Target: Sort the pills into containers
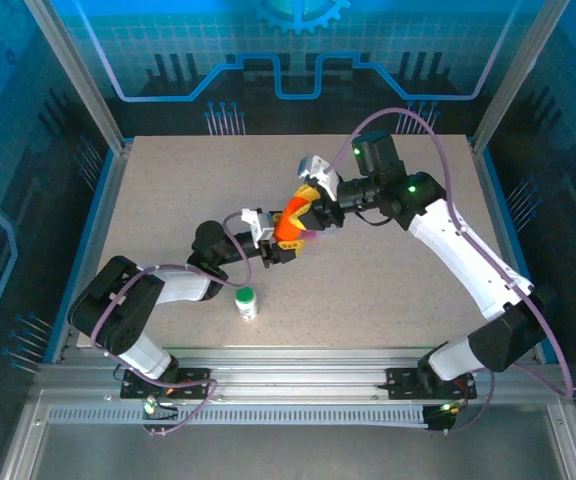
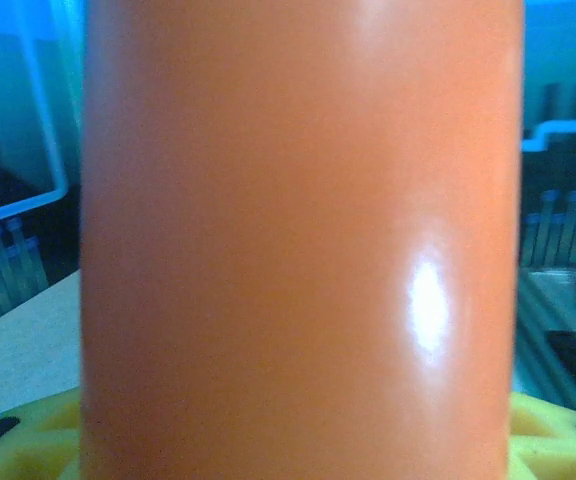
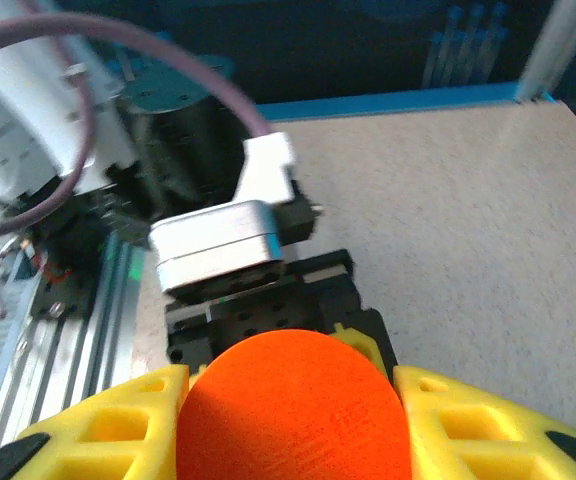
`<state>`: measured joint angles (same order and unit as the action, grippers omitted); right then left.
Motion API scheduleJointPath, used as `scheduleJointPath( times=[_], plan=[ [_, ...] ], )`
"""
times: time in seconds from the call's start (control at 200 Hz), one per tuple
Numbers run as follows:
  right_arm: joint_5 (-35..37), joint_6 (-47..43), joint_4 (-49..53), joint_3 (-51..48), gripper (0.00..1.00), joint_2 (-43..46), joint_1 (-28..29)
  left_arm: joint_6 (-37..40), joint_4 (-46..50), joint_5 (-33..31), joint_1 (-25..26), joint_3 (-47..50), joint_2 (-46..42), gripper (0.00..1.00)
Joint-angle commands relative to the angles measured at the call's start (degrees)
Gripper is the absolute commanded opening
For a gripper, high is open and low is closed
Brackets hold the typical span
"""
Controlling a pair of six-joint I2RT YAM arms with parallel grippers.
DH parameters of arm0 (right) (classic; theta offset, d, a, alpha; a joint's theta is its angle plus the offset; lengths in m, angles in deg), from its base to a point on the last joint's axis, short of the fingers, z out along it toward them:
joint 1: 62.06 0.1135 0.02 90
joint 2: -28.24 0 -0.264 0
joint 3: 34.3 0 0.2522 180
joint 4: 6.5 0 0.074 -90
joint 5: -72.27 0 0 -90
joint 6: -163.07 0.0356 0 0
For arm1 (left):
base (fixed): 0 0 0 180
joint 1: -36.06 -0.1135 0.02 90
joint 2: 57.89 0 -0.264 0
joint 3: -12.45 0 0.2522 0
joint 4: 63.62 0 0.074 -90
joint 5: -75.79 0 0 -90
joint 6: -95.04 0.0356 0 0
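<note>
1. Left gripper (image 1: pixel 274 246) is clamped at a middling width on the all-orange cylindrical plastic bottle (image 1: pixel 290 226), around mid-table. The bottle sits tilted and seems lifted off the speckled beige tabletop (image 1: pixel 398 290). In the left wrist view the bottle's wall is right up against the lens, with yellow fingers (image 2: pixel 48 440) poking out on either side.
2. Right gripper (image 1: pixel 311 212) meets it from the far end. Its yellow fingers (image 3: pixel 98 430) hug the bottle's rounded orange end on both sides, so I'd call that a grip too. Looks like a cap-opening step to me, but that's a guess.
3. Short white bottle with a green cap (image 1: pixel 247 301) stands by itself near the left arm, capped and well apart from both grippers.
4. Progress: pretty early, I reckon. Both bottles look closed and I can't make out any pills, so the actual sorting seems to be all ahead.
</note>
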<state>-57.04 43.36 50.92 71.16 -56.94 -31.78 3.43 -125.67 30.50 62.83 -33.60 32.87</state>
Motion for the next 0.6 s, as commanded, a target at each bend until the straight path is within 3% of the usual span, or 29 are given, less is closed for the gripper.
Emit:
scheduleJointPath(
  times=[0.0,0.135,0.335,0.595],
  plan=[
    [-6.1,-15.3,16.5,7.0,0.41,-4.0,-2.0,-6.8,-4.4,9.4,-1.4,-2.1,-0.4,0.06],
    [-6.0,-15.9,19.5,11.6,0.42,-6.6,-2.1,-7.1,-4.4,9.8,-1.4,-2.2,-0.7,0.06],
    [-7.6,-17.7,22.1,13.5,0.51,-7.8,-2.6,-8.0,-4.4,11.9,-1.4,-2.8,-0.4,0.06],
    [-9.5,-17.1,23.0,15.8,0.83,-9.2,-4.0,-8.8,-4.4,12.7,-1.4,-3.4,0.3,0.06]
  ],
)
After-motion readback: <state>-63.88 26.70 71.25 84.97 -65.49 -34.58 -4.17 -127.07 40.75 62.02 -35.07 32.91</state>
